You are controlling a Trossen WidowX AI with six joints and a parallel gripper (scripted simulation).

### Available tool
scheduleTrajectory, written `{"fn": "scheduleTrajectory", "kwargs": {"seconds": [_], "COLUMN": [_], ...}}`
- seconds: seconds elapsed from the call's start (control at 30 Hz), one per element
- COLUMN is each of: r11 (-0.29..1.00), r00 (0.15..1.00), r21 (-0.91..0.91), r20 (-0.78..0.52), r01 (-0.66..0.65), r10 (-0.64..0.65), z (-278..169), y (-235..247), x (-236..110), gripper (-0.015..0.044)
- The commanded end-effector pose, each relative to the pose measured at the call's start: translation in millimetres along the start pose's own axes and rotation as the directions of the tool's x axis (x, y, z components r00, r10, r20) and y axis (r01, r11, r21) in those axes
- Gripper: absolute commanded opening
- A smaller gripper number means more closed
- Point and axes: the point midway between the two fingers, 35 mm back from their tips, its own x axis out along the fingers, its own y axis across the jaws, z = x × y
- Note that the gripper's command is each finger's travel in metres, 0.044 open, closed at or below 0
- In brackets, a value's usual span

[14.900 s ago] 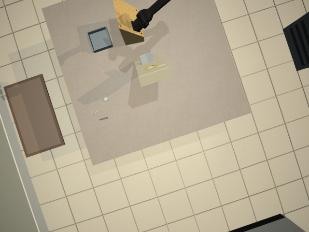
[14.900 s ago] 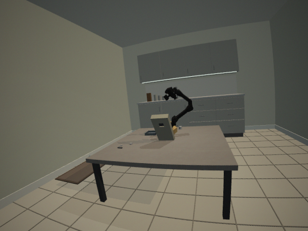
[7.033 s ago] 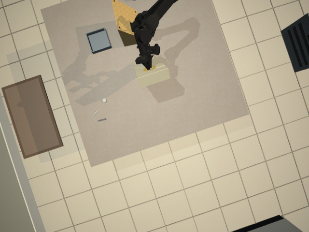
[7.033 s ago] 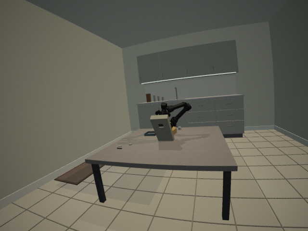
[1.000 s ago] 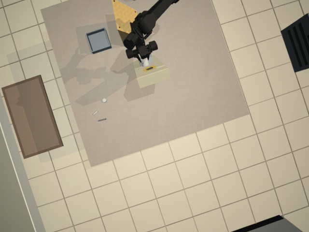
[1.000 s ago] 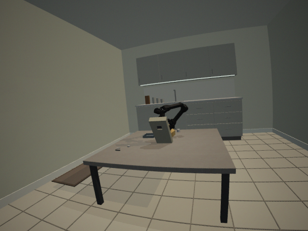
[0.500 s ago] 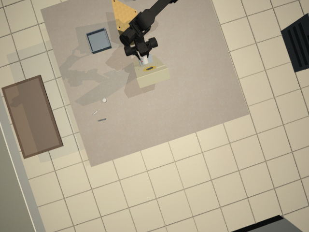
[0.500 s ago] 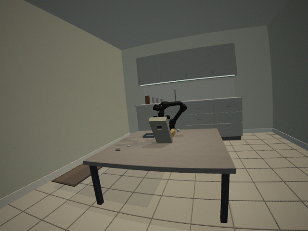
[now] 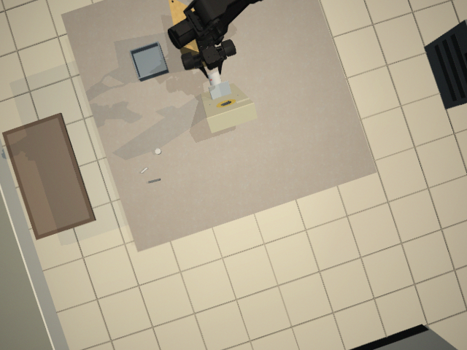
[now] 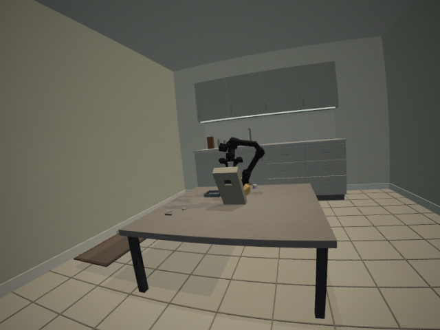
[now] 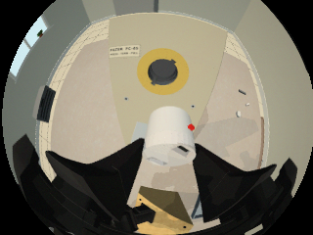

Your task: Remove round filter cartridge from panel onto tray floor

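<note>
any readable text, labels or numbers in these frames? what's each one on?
Nothing can be read for certain.
Small pale label on the service panel, left of the yellow-ringed socket: two lines of print, too blurred to read.
White cylinder held in the gripper: only a red dot, no text.
</note>
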Motion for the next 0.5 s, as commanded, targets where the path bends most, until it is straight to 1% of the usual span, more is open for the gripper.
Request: {"fn": "scheduleTrajectory", "kwargs": {"seconds": [0.0, 0.47], "r11": [1.000, 1.000], "r00": [1.000, 1.000], "r21": [0.000, -0.005], "r20": [-0.002, -0.001], "r01": [-0.002, 0.001], "r10": [0.002, -0.001], "z": [1.1, -0.1], "y": [-14.1, -84.2], "x": [-2.8, 7.2], "gripper": [0.0000, 0.0000]}}
